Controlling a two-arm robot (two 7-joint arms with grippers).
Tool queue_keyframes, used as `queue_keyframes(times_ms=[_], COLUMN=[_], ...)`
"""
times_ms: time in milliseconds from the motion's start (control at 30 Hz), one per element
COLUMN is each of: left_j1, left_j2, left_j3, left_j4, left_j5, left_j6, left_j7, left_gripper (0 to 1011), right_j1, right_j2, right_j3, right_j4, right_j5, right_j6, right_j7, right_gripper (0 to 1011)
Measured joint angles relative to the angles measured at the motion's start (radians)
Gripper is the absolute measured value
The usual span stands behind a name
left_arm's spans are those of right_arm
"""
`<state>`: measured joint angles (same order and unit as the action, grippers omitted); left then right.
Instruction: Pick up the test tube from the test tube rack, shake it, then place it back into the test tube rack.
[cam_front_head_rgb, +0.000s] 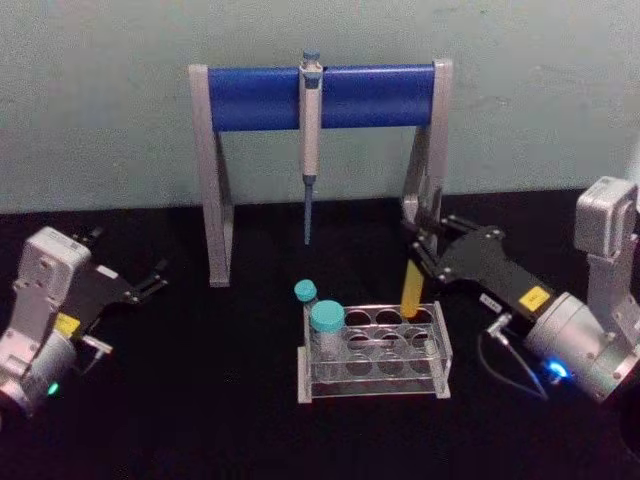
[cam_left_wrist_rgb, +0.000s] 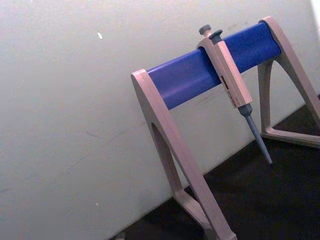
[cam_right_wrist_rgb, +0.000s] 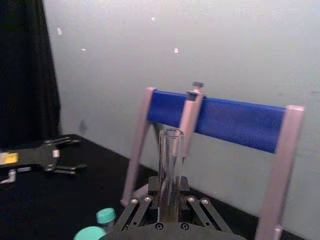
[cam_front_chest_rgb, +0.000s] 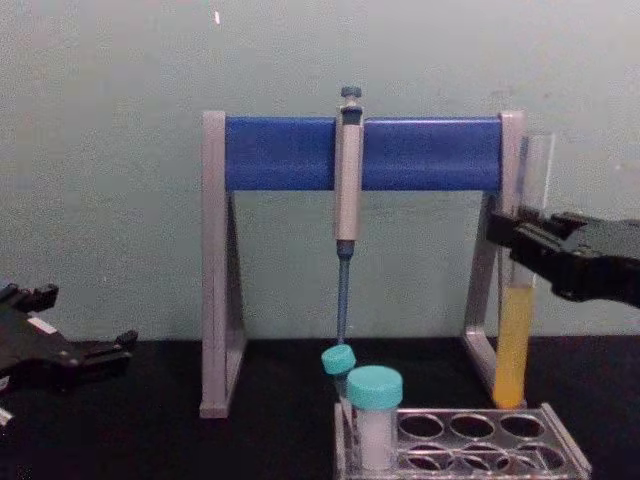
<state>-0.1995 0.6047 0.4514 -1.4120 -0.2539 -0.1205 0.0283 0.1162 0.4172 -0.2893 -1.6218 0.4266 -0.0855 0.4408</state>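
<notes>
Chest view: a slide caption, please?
Right claw holds the test tube upright at the test tube rack's far right corner; left claw parked.

the test tube (cam_front_chest_rgb: 515, 340) is clear glass with yellow-orange liquid. the test tube rack (cam_front_head_rgb: 375, 365) is clear plastic. the two vials (cam_front_head_rgb: 327, 320) at its 9 o'clock end are white with teal caps. the pipette stand (cam_front_head_rgb: 260, 97) is a blue bar on grey legs, and the pipette (cam_front_head_rgb: 310, 120) is grey with a blue tip. the desk (cam_front_head_rgb: 200, 400), left claw (cam_front_head_rgb: 155, 280) and right claw (cam_front_chest_rgb: 515, 232) are black.

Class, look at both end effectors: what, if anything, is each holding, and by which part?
The right end effector grips the test tube on its clear upper half, above the yellow liquid. The left end effector holds nothing.
</notes>
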Motion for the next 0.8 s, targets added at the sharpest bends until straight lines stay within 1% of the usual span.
queue_keyframes(times_ms=[233,333,400,433,633,800], left_j1=[0.000,0.000,0.000,0.000,0.000,0.000], left_j2=[0.000,0.000,0.000,0.000,0.000,0.000], left_j3=[0.000,0.000,0.000,0.000,0.000,0.000], left_j4=[0.000,0.000,0.000,0.000,0.000,0.000], left_j5=[0.000,0.000,0.000,0.000,0.000,0.000], left_j6=[0.000,0.000,0.000,0.000,0.000,0.000], left_j7=[0.000,0.000,0.000,0.000,0.000,0.000], left_gripper=[1010,1010,1009,1010,1010,1010], right_j1=[0.027,0.065,0.079,0.095,0.150,0.173], right_j2=[-0.006,-0.020,-0.026,-0.033,-0.057,-0.066], right_j3=[-0.038,-0.064,-0.073,-0.082,-0.096,-0.093], right_j4=[0.020,0.056,0.072,0.088,0.154,0.184], right_j5=[0.012,0.017,0.017,0.017,0.015,0.012], right_j6=[0.004,0.002,0.001,-0.002,-0.021,-0.032], right_j7=[0.038,0.057,0.061,0.065,0.066,0.055], right_gripper=[230,230,230,230,230,230])
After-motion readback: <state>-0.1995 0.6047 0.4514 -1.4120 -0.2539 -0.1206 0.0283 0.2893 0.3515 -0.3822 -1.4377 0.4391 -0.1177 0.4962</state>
